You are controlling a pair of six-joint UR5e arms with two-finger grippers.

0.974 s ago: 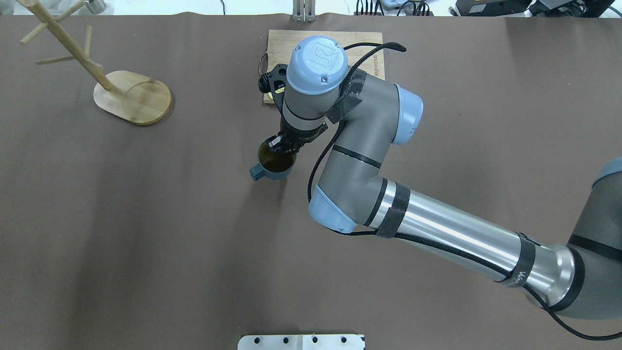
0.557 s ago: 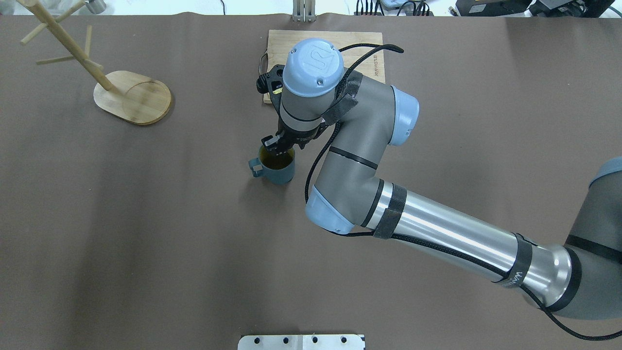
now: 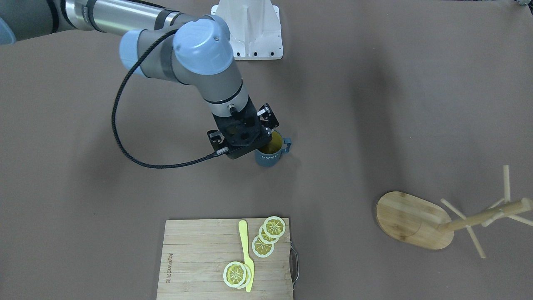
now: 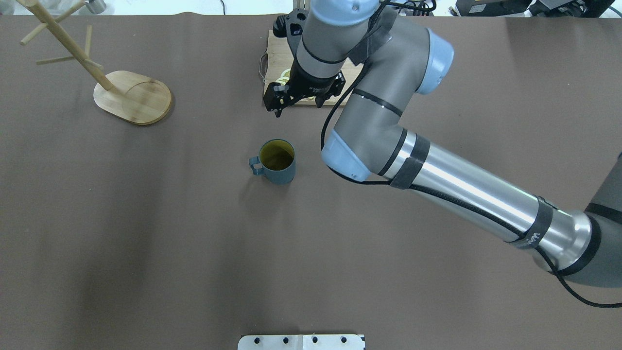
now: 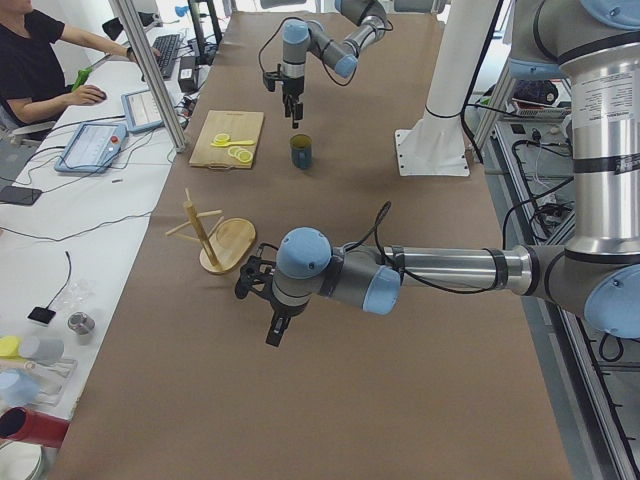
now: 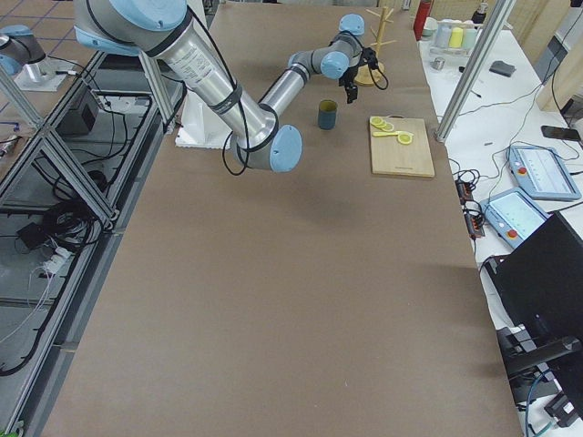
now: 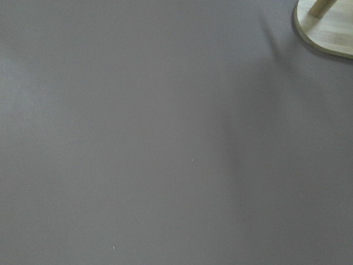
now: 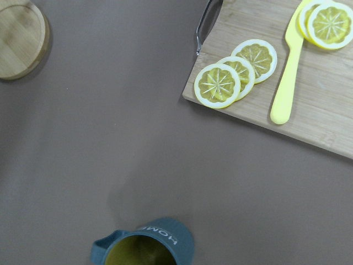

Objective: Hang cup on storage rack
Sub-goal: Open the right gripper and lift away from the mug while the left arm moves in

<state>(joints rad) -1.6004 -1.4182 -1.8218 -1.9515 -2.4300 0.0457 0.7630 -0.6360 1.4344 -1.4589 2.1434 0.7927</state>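
Note:
The dark slate-blue cup (image 4: 278, 171) stands upright on the brown table, handle toward the overhead view's left. It also shows in the front view (image 3: 268, 158) and at the bottom of the right wrist view (image 8: 160, 240). My right gripper (image 4: 300, 99) is open and empty, raised above the table between the cup and the cutting board; it also shows in the front view (image 3: 243, 132). The wooden storage rack (image 4: 133, 99) stands at the far left, apart from the cup. My left gripper (image 5: 270, 322) hovers near the rack in the left side view only; I cannot tell if it is open.
A bamboo cutting board (image 3: 200, 254) with lemon slices (image 3: 266, 235) and a yellow knife (image 3: 245, 246) lies beyond the cup. A white mount (image 3: 250, 33) sits at the robot's table edge. The left wrist view shows bare table and the rack's base (image 7: 331, 33).
My right gripper has let go of the cup's rim, opened, and risen away toward the cutting board. The cup stays upright on the table.

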